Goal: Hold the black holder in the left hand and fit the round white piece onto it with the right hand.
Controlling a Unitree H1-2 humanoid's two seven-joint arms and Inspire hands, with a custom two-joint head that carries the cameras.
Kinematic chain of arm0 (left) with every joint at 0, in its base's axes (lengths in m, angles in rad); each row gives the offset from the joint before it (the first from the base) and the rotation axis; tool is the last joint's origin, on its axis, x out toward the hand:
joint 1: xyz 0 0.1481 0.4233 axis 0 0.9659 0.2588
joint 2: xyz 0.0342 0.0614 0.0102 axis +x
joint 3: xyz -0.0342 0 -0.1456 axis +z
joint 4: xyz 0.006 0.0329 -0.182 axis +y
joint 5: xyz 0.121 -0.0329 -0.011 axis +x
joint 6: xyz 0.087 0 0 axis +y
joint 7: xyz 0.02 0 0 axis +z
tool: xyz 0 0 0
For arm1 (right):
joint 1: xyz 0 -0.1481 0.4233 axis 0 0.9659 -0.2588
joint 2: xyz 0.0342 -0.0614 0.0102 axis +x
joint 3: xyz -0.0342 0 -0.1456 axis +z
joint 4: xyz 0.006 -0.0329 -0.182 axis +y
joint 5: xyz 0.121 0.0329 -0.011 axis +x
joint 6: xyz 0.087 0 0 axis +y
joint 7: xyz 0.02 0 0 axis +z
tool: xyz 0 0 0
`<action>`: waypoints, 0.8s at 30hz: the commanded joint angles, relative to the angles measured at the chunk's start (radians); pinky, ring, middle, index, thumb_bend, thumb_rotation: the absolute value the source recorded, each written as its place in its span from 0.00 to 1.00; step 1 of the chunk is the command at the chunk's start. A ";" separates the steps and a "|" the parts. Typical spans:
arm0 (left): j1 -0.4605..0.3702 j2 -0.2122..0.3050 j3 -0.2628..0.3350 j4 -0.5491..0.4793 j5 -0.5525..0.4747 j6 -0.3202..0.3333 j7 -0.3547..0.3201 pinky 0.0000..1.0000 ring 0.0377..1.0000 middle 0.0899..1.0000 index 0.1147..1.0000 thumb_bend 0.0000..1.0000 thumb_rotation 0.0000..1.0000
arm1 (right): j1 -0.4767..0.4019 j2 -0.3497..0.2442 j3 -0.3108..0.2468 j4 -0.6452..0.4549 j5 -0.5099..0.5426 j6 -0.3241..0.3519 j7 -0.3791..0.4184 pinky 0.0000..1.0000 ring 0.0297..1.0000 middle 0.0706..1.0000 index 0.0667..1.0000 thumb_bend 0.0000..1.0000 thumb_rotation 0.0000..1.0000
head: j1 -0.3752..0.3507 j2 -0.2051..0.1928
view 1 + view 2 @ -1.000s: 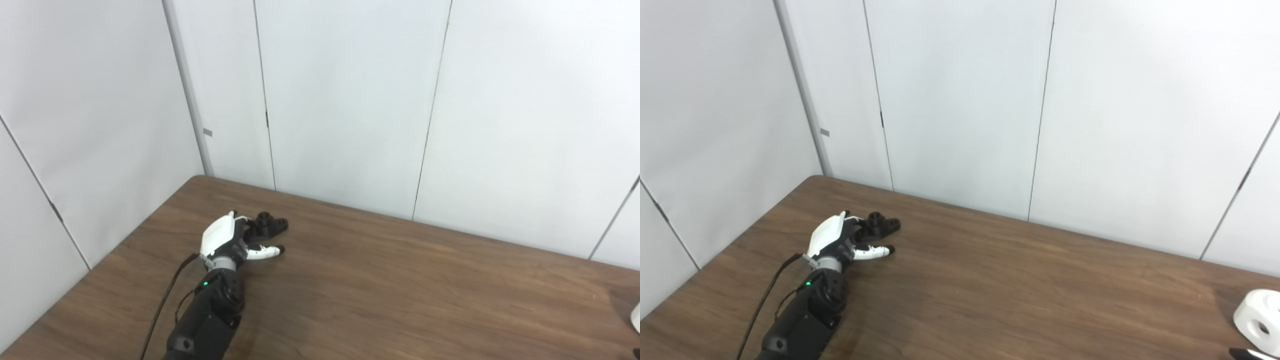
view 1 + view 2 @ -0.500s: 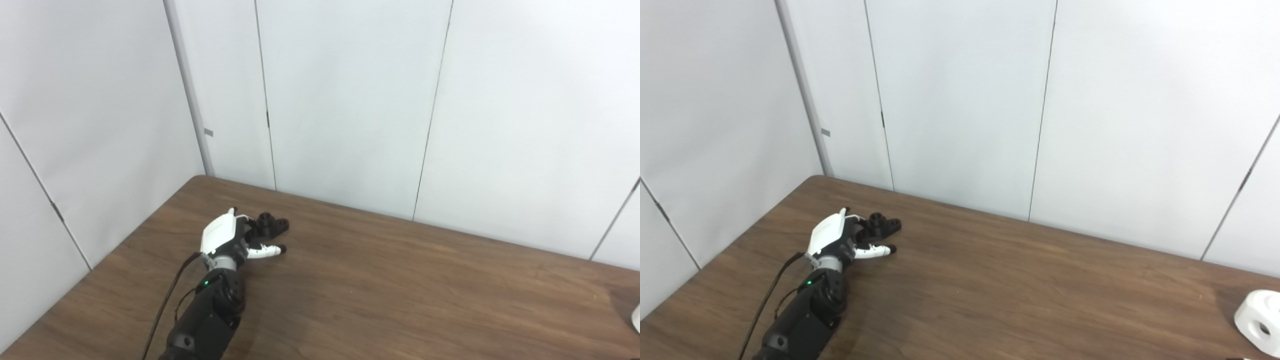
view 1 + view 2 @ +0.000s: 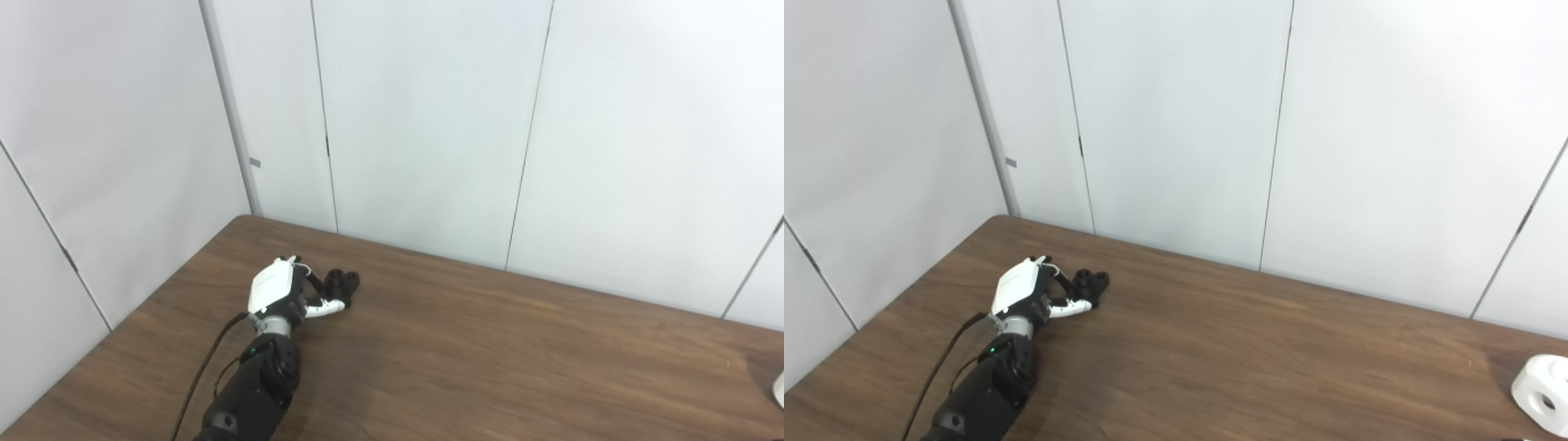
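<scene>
The black holder (image 3: 342, 282) lies on the brown table (image 3: 490, 349) near its far left corner. My left hand (image 3: 278, 293) reaches it from the near side. The fingers curl over its left end, and the thumb (image 3: 323, 307) presses against its near side, so the hand is shut on the holder, which still rests on the table. The round white piece (image 3: 1541, 392), with a hole in its side, sits alone at the table's right edge; the left eye view shows only a sliver of the white piece (image 3: 779, 389). Only a fingertip of my right hand shows, at the bottom right of the right eye view.
White wall panels (image 3: 429, 122) stand close behind the table's far edge and along its left side. A black cable (image 3: 202, 373) runs along my left forearm.
My left hand has closed in on the holder. The holder has turned and slid a little to the right. The white piece has not moved.
</scene>
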 commanded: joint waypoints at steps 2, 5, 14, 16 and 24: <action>0.009 0.007 -0.024 0.019 -0.001 -0.008 -0.023 1.00 1.00 0.92 0.41 0.52 0.04 | 0.070 0.023 0.019 0.039 -0.021 0.004 0.008 0.17 0.65 0.72 0.67 1.00 0.93 | -0.006 0.002; 0.012 0.013 -0.025 0.023 -0.008 -0.022 -0.025 1.00 1.00 0.93 0.41 0.52 0.04 | 0.072 0.028 0.021 0.037 -0.021 -0.004 0.006 0.23 0.65 0.73 0.68 1.00 0.93 | -0.036 0.010; 0.032 0.021 -0.018 0.003 -0.053 -0.067 -0.034 1.00 1.00 0.93 0.41 0.52 0.04 | 0.072 0.054 0.011 -0.054 -0.075 0.091 -0.022 0.01 0.80 0.84 0.78 1.00 0.89 | -0.149 0.031; 0.040 0.017 -0.016 -0.011 -0.062 -0.078 -0.032 1.00 1.00 0.93 0.41 0.52 0.04 | 0.070 0.059 0.000 -0.080 -0.088 0.119 -0.029 0.00 0.79 0.84 0.77 1.00 0.89 | -0.158 0.033; 0.104 0.000 -0.040 -0.170 -0.071 -0.106 -0.048 1.00 1.00 0.93 0.41 0.52 0.05 | 0.065 0.043 -0.074 -0.157 -0.105 0.189 -0.052 0.00 0.80 0.85 0.79 1.00 0.84 | -0.188 0.028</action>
